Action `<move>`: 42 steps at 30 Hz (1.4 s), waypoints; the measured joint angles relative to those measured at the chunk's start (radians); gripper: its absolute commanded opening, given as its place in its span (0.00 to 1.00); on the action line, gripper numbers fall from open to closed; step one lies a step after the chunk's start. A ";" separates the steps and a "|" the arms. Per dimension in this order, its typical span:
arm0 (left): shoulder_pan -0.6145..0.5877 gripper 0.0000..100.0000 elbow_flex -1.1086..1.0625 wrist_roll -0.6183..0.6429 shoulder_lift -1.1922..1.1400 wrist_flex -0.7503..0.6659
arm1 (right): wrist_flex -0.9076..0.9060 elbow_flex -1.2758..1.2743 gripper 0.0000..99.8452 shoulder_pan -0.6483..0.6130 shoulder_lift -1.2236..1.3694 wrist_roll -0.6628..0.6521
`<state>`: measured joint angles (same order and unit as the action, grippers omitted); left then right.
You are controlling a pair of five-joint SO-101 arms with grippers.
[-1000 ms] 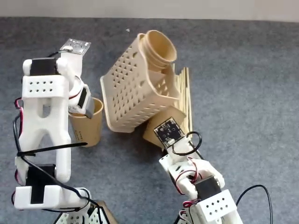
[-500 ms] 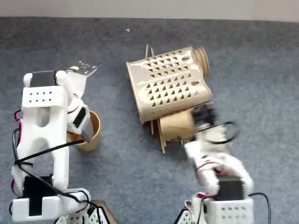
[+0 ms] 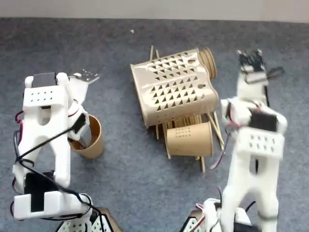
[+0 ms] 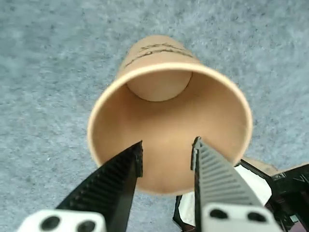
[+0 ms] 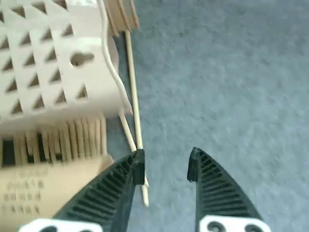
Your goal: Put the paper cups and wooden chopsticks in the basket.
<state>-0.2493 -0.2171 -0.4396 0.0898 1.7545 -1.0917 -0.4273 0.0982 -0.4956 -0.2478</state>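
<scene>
The basket (image 3: 174, 92) lies tipped on the desk (image 3: 145, 193), with chopsticks (image 5: 131, 87) and a paper cup (image 3: 189, 139) spilled beside it. The right gripper (image 5: 166, 164) hangs open nearby. The left gripper (image 4: 166, 147), jaws parted at a second cup (image 4: 169, 130), could easily knock it rolling.

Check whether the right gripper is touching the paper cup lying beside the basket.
Apart. The high view shows the right gripper out beside the basket, a wide gap away from the paper cup.
</scene>
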 measured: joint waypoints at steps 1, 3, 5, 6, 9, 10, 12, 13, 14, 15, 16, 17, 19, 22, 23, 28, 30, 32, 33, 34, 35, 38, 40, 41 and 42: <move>0.002 0.18 0.000 0.000 0.000 0.000 | 0.023 0.025 0.17 -0.015 0.052 0.015; -0.002 0.18 0.000 0.000 -0.002 -0.005 | 0.063 0.086 0.17 -0.037 0.169 0.048; -0.003 0.18 0.000 0.000 0.000 -0.023 | 0.091 0.163 0.17 -0.046 0.287 0.084; -0.003 0.18 0.000 0.000 0.000 -0.035 | 0.098 0.201 0.17 -0.046 0.342 0.101; -0.002 0.18 0.000 0.000 0.000 -0.074 | 0.104 0.338 0.17 -0.044 0.512 0.124; -0.002 0.18 0.000 0.000 0.000 -0.092 | 0.104 0.382 0.17 -0.046 0.568 0.129; -0.003 0.18 0.000 0.000 0.000 -0.115 | 0.106 0.479 0.17 -0.049 0.669 0.130; -0.003 0.18 0.000 0.000 0.000 -0.121 | 0.106 0.523 0.17 -0.049 0.713 0.130; -0.003 0.18 0.000 0.000 0.000 -0.129 | 0.106 0.566 0.17 -0.049 0.755 0.130; -0.002 0.18 0.000 0.000 0.000 -0.129 | 0.106 0.605 0.17 -0.048 0.793 0.130; -0.002 0.18 0.000 0.000 0.000 -0.129 | 0.106 0.637 0.17 -0.049 0.830 0.130; -0.002 0.18 0.000 0.000 0.000 -0.129 | 0.106 0.664 0.17 -0.057 0.861 0.130; -0.002 0.18 0.000 0.000 0.000 -0.129 | 0.106 0.707 0.17 -0.077 0.905 0.130; 0.008 0.18 0.000 0.000 0.000 -0.140 | 0.106 0.727 0.17 -0.104 0.934 0.130; 0.015 0.18 0.000 0.000 0.000 -0.157 | 0.106 0.730 0.17 -0.114 0.937 0.130; 0.041 0.18 -0.044 0.000 0.000 -0.213 | 0.061 0.779 0.17 -0.163 0.939 0.130; -0.011 0.18 -0.063 -0.002 0.000 -0.229 | 0.014 0.816 0.17 -0.186 0.939 0.130; -0.094 0.18 -0.074 -0.020 0.000 -0.259 | -0.040 0.859 0.17 -0.210 0.939 0.130; -0.141 0.18 -0.074 -0.037 0.000 -0.275 | -0.064 0.881 0.17 -0.224 0.939 0.130; -0.186 0.18 -0.074 -0.054 -0.002 -0.278 | -0.089 0.907 0.17 -0.238 0.939 0.130; -0.221 0.18 -0.074 -0.072 -0.002 -0.281 | -0.112 0.933 0.17 -0.249 0.939 0.130; -0.275 0.18 -0.074 -0.110 -0.002 -0.284 | -0.204 1.042 0.17 -0.285 0.939 0.130; -0.287 0.18 -0.061 -0.117 0.002 -0.265 | -0.279 1.119 0.17 -0.302 0.939 0.130; -0.298 0.18 -0.049 -0.118 0.011 -0.247 | -0.322 1.160 0.17 -0.307 0.939 0.130; -0.311 0.18 -0.037 -0.118 0.026 -0.232 | -0.367 1.200 0.17 -0.308 0.939 0.130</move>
<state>-0.5608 -0.2539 -0.5577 0.1158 1.5228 -1.4584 0.7725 -0.2102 0.4434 -0.1174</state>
